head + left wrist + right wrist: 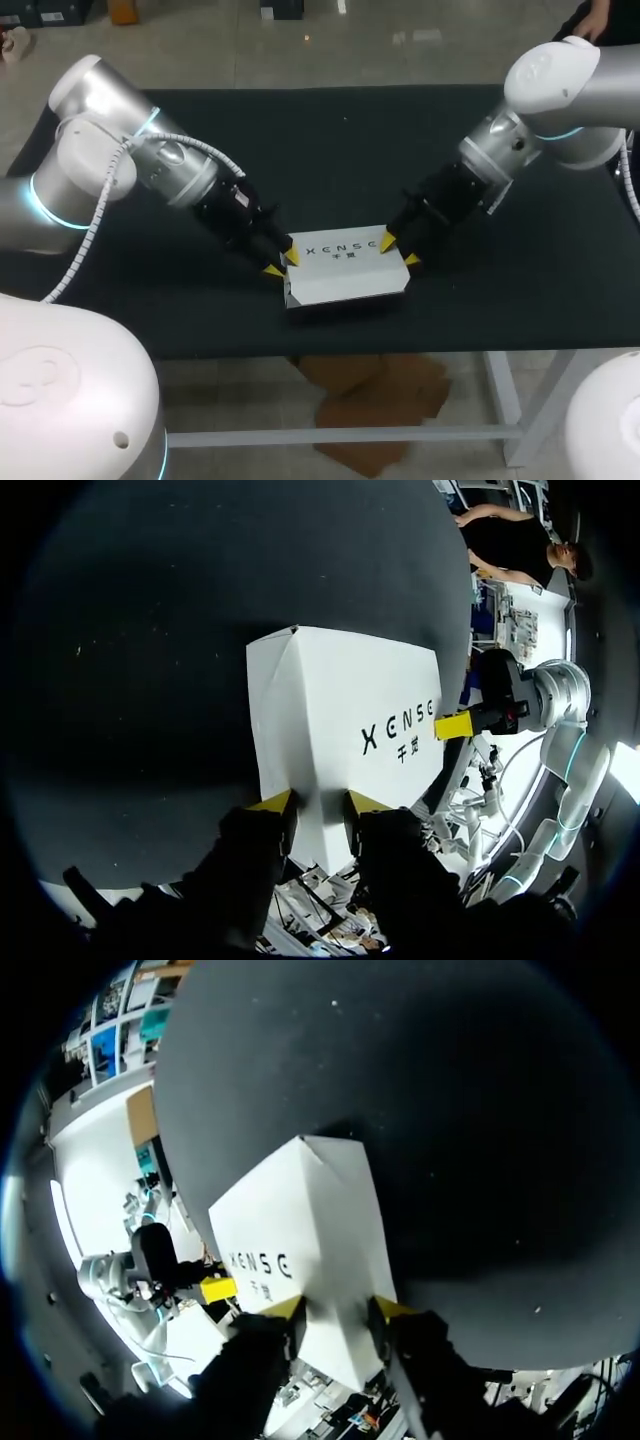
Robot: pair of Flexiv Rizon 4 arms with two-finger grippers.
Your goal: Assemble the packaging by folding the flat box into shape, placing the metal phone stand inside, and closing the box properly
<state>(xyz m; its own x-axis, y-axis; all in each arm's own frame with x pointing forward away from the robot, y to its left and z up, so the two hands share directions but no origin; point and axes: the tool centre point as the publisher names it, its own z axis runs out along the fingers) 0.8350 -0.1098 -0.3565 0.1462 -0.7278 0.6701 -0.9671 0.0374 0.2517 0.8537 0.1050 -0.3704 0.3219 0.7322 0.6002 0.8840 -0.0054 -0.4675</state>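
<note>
Left gripper (318, 802) is pinching the end of the white box (340, 710). One yellow tip is pressing on each side of the end panel, and both are in contact. Right gripper (338, 1308) is doing the same at the opposite end, with the box's end wedged between its two tips.

I am reading this as the closing step: the box is formed up and I am seating the end flaps. To do it well, I should be squeezing both ends evenly and in line, so the box is not skewing or sliding. Pressure wants to stay light, since thin card dents at the corners. The end in my left gripper looks slightly unsquare in the head view, with a flap edge showing low, so that corner needs tucking before I let go.

The box is held up off the black table (330, 140), printed face up, spanning straight from one gripper to the other. It is held close to the table's near edge, so any push should be going inward, not toward that edge. The phone stand is not showing anywhere; I cannot tell whether it is inside.
</note>
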